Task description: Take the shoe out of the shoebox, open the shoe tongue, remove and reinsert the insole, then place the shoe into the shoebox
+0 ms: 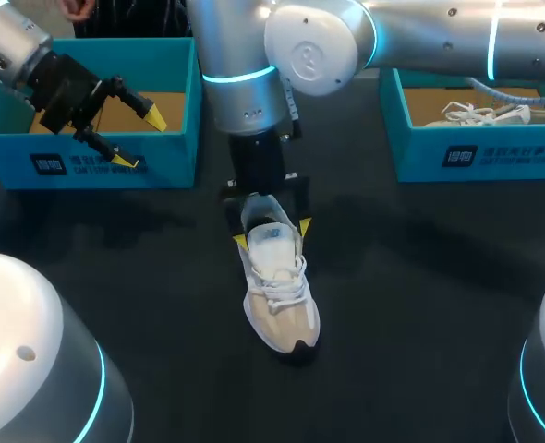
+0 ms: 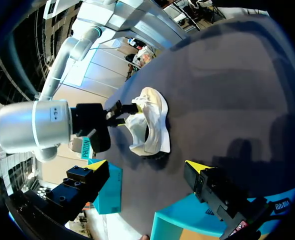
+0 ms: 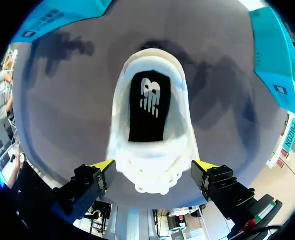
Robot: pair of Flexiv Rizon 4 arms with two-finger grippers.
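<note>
1. The shoe stands upright on its sole in the centre of the head view, on the dark table and outside both boxes. It is white with a beige forefoot and white laces. Its heel points to the upper middle of the frame and its toe to the lower middle.
2. In my right wrist view I look down into the shoe's opening, where the dark insole lies flat inside, just ahead of my fingertips.
3. My right gripper hangs down at a slight tilt over the tongue and laces of the shoe, on the arm that comes in from the upper right. Its fingers are spread wide and straddle the shoe, with one yellow tip just beside each side wall.
4. My left gripper is in the upper left of the head view, tilted over the left shoebox. Its fingers are spread wide with nothing between them.
5. The left shoebox is teal and its brown floor shows under my left fingers.
6. The right shoebox, also teal, sits in the upper right, well apart from the shoe. A second shoe, white, lies inside it.
7. In my left wrist view the shoe is well ahead of my left gripper, with my right gripper at its tongue and laces.
</note>
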